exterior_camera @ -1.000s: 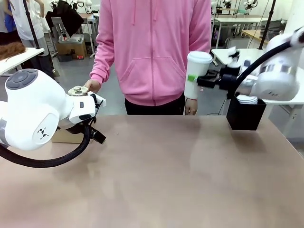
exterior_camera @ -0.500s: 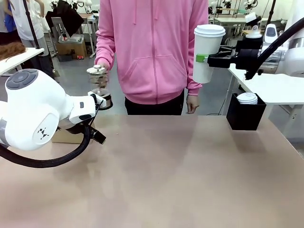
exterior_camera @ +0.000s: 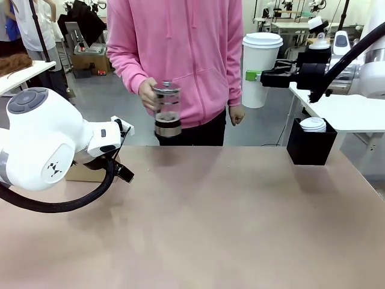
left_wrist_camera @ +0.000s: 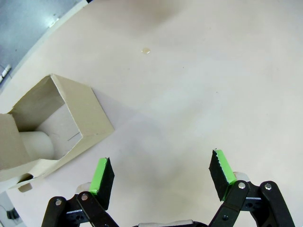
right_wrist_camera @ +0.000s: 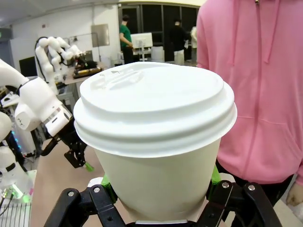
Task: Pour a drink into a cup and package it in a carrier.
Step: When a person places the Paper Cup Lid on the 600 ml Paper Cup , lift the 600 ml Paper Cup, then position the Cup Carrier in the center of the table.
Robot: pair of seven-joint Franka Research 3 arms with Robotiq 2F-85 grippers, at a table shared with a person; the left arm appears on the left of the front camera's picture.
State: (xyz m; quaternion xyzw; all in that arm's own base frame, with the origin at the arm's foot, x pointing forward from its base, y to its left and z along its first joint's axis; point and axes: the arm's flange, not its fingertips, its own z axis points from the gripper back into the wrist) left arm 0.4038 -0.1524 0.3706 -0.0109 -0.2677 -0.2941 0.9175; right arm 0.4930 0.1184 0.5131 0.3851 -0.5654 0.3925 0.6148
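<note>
- The cup [exterior_camera: 261,69] is tall, tapered, plain white paper with a matte wall. A smooth white plastic lid with a raised rim closes it, so what it holds is hidden.
- The right gripper [exterior_camera: 255,76] holds the cup upright in the air beyond the table's far right edge, its jaws pinching the cup's wall. In the right wrist view the green pads [right_wrist_camera: 108,182] press the cup [right_wrist_camera: 156,142] from both sides, and the cup's base is cut off by the bottom edge.
- The press pot [exterior_camera: 166,109] is a clear glass cylinder in a shiny metal frame with a metal lid. The person's hand [exterior_camera: 147,94] holds it upright above the far edge, in front of a pink hoodie [exterior_camera: 180,54].
- The drink [exterior_camera: 166,118] is a dark band low in the pot.
- The left gripper [left_wrist_camera: 162,172] hangs over the bare table [left_wrist_camera: 199,94], its jaws spread wide with nothing between them.
- The carrier [left_wrist_camera: 78,116] is an open brown cardboard box lying just beside the left gripper. One open compartment holds a pale rounded shape [left_wrist_camera: 35,142] that is too shadowed to name. In the front view the left arm covers most of the carrier [exterior_camera: 84,173].
- A black box [exterior_camera: 311,144] at the far right holds stacked white lids [exterior_camera: 313,124].
</note>
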